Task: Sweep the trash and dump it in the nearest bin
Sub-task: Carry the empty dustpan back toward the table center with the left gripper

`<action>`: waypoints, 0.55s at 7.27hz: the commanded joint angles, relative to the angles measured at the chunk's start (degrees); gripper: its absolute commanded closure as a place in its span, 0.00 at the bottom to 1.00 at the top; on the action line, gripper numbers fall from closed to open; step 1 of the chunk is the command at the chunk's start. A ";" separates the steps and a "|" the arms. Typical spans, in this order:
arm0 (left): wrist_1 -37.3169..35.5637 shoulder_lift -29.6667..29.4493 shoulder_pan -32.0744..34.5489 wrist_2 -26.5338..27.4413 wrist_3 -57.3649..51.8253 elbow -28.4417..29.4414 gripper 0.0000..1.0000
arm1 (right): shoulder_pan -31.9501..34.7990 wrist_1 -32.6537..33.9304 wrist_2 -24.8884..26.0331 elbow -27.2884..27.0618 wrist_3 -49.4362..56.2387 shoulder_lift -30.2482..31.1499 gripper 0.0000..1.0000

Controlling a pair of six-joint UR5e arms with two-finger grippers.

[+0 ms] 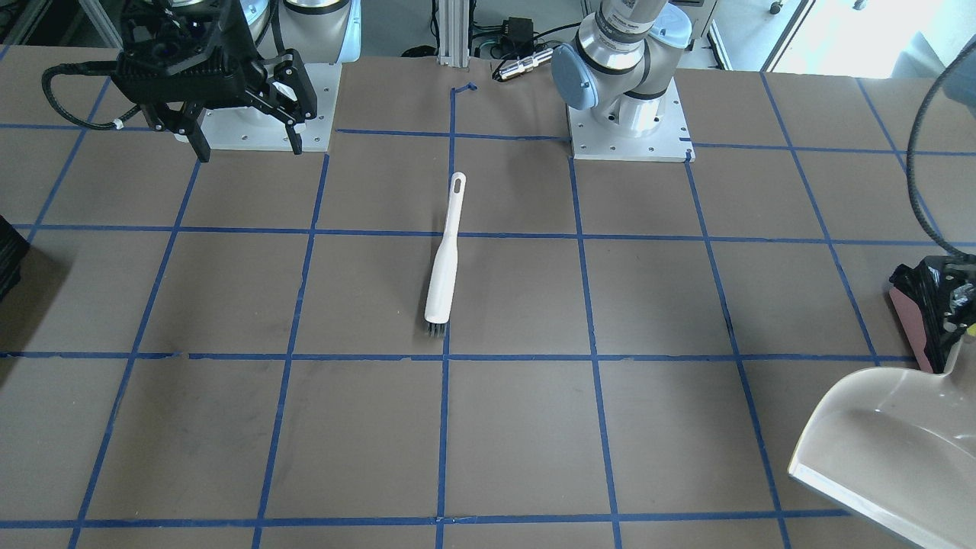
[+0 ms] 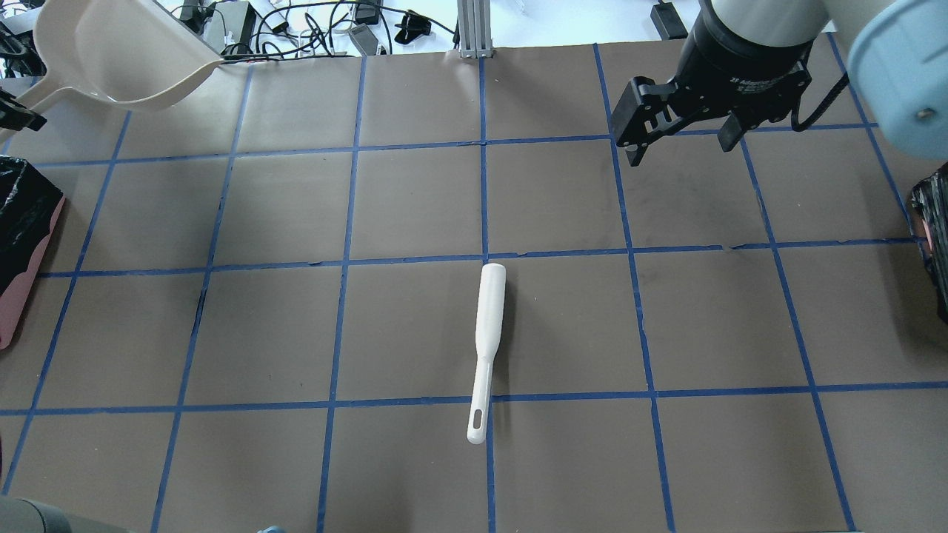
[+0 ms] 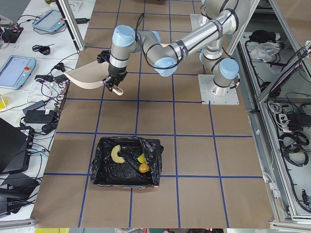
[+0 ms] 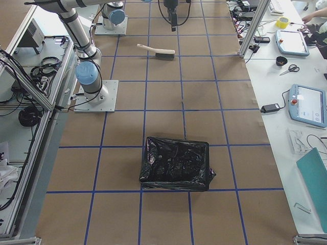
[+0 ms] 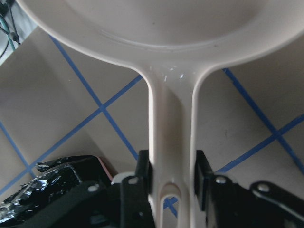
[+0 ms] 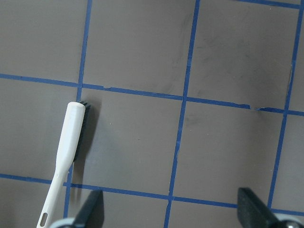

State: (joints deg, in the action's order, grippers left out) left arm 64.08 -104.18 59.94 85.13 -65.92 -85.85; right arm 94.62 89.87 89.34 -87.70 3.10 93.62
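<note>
My left gripper [image 5: 172, 173] is shut on the handle of the beige dustpan [image 5: 166, 28], which it holds in the air. The pan [image 2: 111, 59] looks empty and hangs above the table near its left end, by the pink-sided bin [image 2: 22, 237]. In the exterior left view the trash lies inside that bin [image 3: 126, 162] on the black bag: a cream piece [image 3: 116, 154], a yellow piece [image 3: 141, 158] and an orange-brown lump [image 3: 144, 168]. My right gripper [image 2: 681, 144] is open and empty above the table. The white brush [image 2: 489, 333] lies flat at the table's middle.
A second bin lined with a black bag [image 4: 176, 163] stands at the table's right end [image 2: 935, 244]. Blue tape lines grid the brown table [image 2: 415, 200]. Cables and devices lie beyond the far edge [image 2: 311, 29].
</note>
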 commanded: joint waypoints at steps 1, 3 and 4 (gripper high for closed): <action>0.96 0.82 8.48 5.38 15.92 -2.12 1.00 | 0.03 1.71 -0.04 -0.89 -0.02 -0.11 0.00; 3.15 -0.14 19.46 8.91 32.96 -1.60 1.00 | -0.23 5.66 -0.04 -1.16 -0.02 -1.24 0.00; 4.38 -0.92 23.86 8.74 40.27 -1.43 1.00 | -0.40 6.37 -0.04 -1.59 0.06 -2.21 0.00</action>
State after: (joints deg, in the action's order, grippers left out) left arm 67.09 -104.31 77.77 93.25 -35.26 -87.50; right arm 94.37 95.00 89.31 -88.90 3.12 92.45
